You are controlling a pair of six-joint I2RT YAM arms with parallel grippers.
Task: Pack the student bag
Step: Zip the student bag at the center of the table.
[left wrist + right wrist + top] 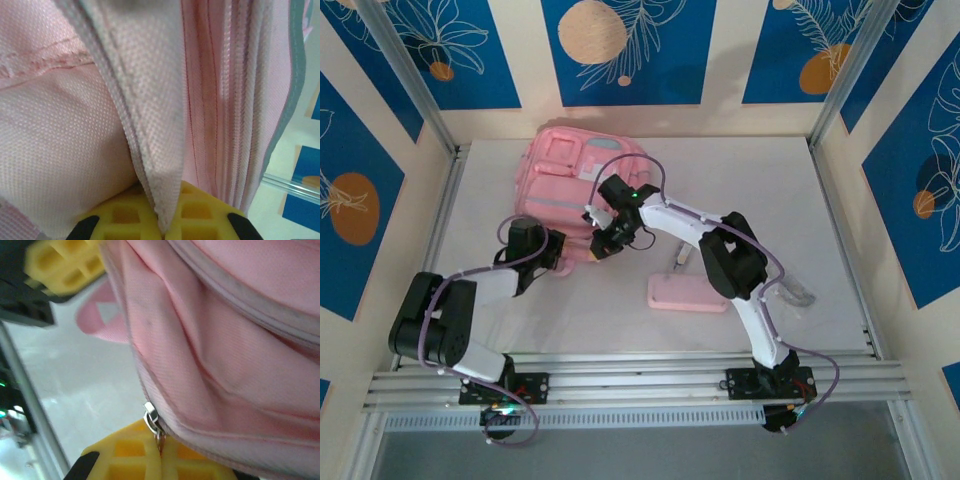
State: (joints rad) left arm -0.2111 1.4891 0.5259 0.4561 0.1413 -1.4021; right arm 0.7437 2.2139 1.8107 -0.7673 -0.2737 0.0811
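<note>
Item: large soft pink fabric backpack (570, 175), lying at the table's far-left centre. The left gripper (162, 225) is pinching its zip-edge fabric, jaws closed. The right gripper (160, 452) is clamping the metal zip pull (151, 420). Step, seemingly: unzipping. The next move is calling for a steady pull along the track. No brand or writing is showing legibly.

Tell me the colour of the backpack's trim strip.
Pale blue-grey, against the large soft pink fabric backpack; the trim strip shows best in the left wrist view.
</note>
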